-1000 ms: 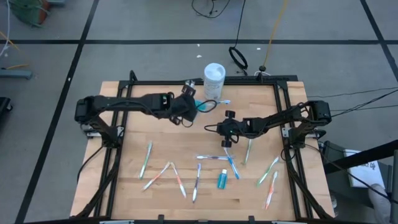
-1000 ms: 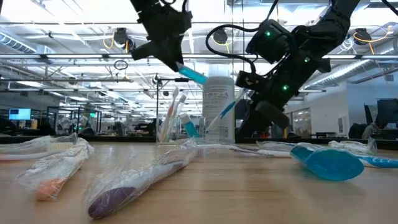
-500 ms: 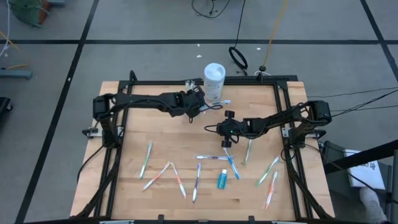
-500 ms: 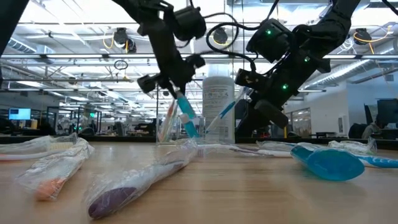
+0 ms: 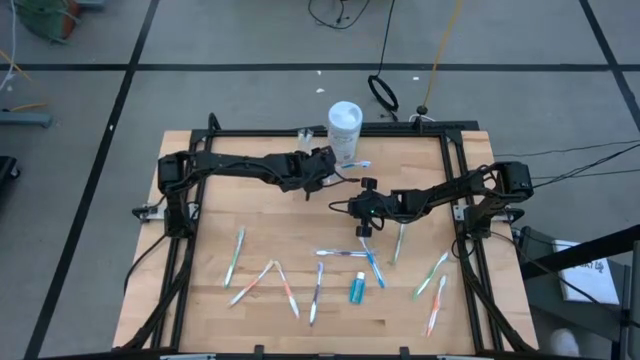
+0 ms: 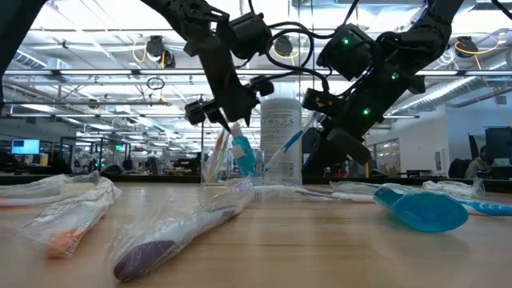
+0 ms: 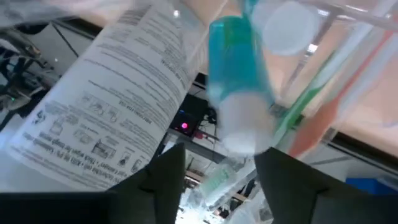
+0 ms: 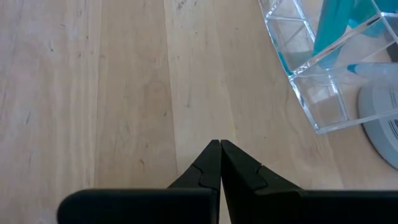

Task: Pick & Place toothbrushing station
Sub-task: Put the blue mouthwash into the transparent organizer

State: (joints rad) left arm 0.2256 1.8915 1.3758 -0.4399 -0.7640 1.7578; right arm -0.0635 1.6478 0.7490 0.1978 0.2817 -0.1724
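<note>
Nearest in the low view, a purple-handled toothbrush in a clear plastic wrapper (image 6: 172, 236) is lying on the wooden bench (image 6: 320, 248), with an orange-handled wrapped one (image 6: 68, 220) beside it and a teal-blue toothpaste tube (image 6: 420, 210) cap-forward to the other side; no writing on any of these is showing legibly. From above, more wrapped toothbrushes (image 5: 288, 288) are lying scattered over the near half of the bench (image 5: 200, 250), leaving its middle strip bare.

Farther in, the right gripper (image 5: 363, 229) is hovering over that middle strip, its fingers (image 8: 211, 165) pressed together with nothing between them.

Farther still, the left gripper (image 5: 322, 170) is reaching to the small clear plastic cup (image 8: 311, 68) near the far edge, its fingers (image 7: 165, 180) spread apart, with a second teal-blue white-capped toothpaste tube (image 7: 236, 87) standing tilted in the cup just ahead of them. Whether the fingers are touching the tube is hard to make out.

Touching the cup, the tall white cylindrical tub (image 5: 345, 128) is carrying a printed label with small diagrams (image 7: 118, 118), its text too blurred to read
</note>
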